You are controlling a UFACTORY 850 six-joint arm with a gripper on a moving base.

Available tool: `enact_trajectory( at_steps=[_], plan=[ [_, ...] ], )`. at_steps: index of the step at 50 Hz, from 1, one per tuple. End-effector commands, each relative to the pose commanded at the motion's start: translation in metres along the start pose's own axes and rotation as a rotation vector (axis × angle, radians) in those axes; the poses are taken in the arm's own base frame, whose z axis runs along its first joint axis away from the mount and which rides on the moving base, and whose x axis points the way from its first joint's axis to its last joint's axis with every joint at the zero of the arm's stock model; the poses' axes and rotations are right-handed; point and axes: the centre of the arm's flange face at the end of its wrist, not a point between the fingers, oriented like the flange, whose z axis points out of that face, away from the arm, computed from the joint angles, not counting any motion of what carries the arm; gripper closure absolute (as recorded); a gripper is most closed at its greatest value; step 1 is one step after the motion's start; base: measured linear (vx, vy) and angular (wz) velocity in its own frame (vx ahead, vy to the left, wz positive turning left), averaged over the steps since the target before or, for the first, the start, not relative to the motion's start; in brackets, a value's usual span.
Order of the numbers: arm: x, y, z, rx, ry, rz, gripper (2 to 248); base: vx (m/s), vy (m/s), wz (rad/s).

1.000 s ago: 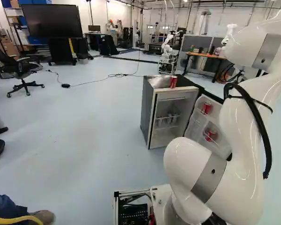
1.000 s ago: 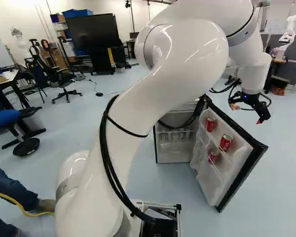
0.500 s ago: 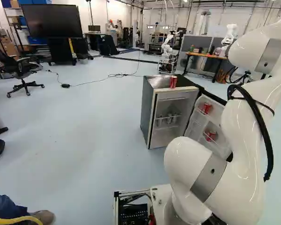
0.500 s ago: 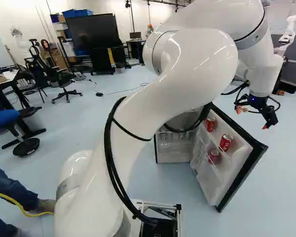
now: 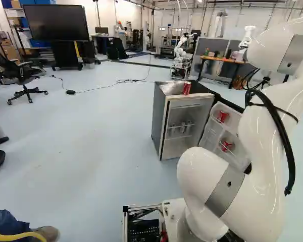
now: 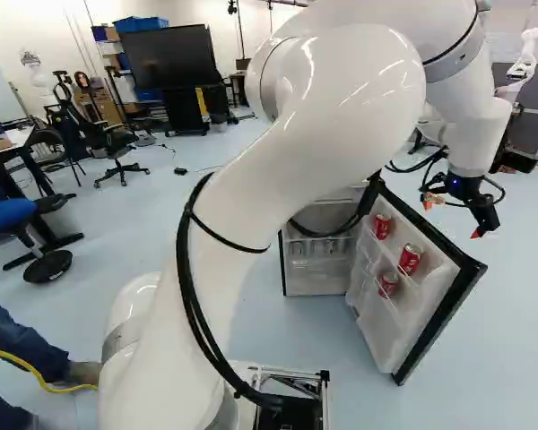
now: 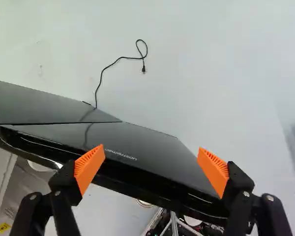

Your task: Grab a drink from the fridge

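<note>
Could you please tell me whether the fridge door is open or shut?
Open: the fridge door stands swung out from the cabinet, with red cans showing on its inner side.

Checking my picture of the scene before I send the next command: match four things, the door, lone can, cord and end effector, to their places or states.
1. Door
2. Lone can
3. Cord
4. End effector

A. on the floor
B. fingers apart
C. swung open
D. on top of the fridge

Pairs: 1-C, 2-D, 3-A, 4-B
</note>
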Motion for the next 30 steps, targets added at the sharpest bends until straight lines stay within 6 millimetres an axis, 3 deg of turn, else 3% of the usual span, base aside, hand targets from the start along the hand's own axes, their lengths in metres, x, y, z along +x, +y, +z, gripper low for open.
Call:
enact_trajectory(
  at_steps=[30],
  plan=[
    [-0.0085, -0.0004, -0.004, 0.0, -0.011, -0.001, 3, 0.0, 0.0, 0.0]
  ],
)
